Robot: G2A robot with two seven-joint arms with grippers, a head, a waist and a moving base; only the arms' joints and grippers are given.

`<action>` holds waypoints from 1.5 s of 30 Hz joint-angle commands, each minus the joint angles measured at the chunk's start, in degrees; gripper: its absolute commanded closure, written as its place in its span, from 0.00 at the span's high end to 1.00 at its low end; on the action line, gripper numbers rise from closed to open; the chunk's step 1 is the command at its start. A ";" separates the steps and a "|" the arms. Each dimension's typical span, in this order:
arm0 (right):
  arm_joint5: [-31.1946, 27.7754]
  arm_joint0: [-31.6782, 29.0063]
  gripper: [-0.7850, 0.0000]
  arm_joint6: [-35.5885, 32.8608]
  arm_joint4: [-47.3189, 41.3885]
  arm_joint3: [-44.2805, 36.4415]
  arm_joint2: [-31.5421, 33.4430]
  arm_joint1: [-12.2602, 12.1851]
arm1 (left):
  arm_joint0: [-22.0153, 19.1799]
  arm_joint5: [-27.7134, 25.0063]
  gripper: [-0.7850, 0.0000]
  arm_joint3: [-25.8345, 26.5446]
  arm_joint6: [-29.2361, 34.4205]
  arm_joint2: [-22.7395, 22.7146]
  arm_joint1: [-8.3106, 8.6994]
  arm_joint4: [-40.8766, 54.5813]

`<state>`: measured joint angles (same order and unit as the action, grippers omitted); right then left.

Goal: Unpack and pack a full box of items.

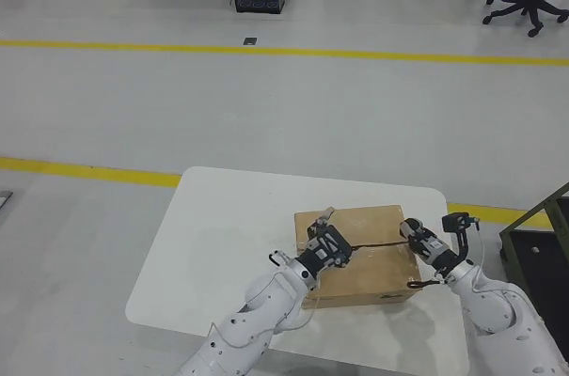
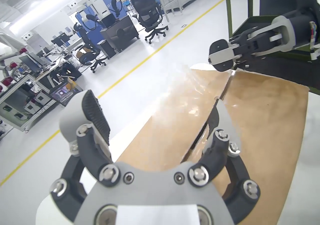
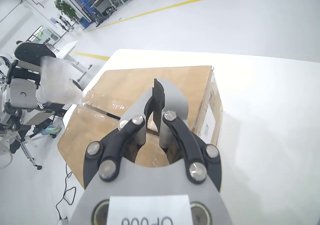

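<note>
A brown cardboard box stands on the white table, with its top flaps meeting along a middle seam. My left gripper is at one end of that seam and is open. One of its fingers rests in the gap where a flap edge is slightly raised. Shiny clear tape lies over the flap beside it. At the opposite end of the seam, my right gripper is shut just above the box top. A crumpled piece of clear tape stands up near the left gripper.
A dark green metal rack stands just beyond the table's right edge, close to the right arm. Bare tabletop lies left of and behind the box. Yellow lines cross the floor.
</note>
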<state>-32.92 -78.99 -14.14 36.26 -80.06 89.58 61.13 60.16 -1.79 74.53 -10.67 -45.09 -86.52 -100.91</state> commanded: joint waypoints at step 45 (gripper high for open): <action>-12.54 6.99 0.76 -14.03 6.82 -1.69 -9.59 -1.03 | 19.49 -12.84 1.00 20.88 14.11 -21.25 6.26 3.80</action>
<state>-45.32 -72.34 -28.20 43.15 -81.86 80.43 60.06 79.53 -14.51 95.39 3.18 -66.27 -80.29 -97.49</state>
